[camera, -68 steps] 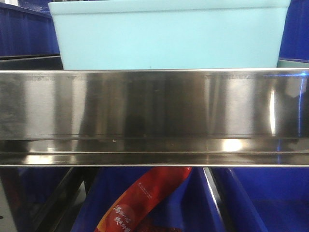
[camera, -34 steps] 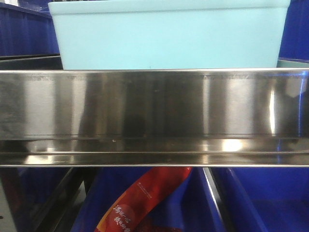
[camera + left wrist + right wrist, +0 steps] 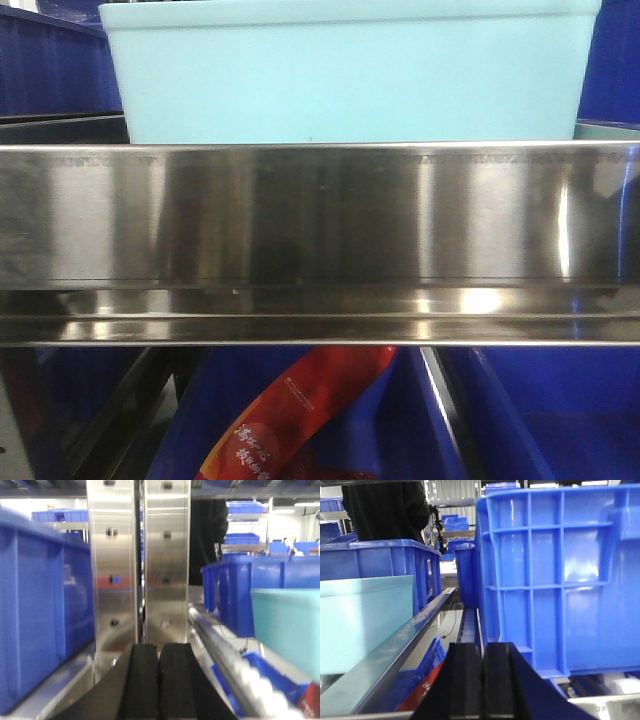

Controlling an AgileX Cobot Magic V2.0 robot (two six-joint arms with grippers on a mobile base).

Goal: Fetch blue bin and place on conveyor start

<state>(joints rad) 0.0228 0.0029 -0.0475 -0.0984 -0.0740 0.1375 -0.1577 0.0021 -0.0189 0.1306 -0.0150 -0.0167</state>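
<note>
Left gripper [image 3: 159, 680] is sitting with both black fingers pressed together, gripping nothing and facing the steel uprights [image 3: 137, 565]. Right gripper [image 3: 482, 680] is likewise pinched closed and empty, beside a dark blue ribbed bin [image 3: 560, 580]. The blue bin [image 3: 345, 75] is resting on the shelf behind the stainless rail [image 3: 320, 215], which is masking its base. A red packet [image 3: 300, 415] is lying below.

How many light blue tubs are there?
1. The pale blue bin sits up behind the steel rail in the front view. Each wrist view shows one end of it. The other bins are dark blue. More pale ones may be hidden.
</note>
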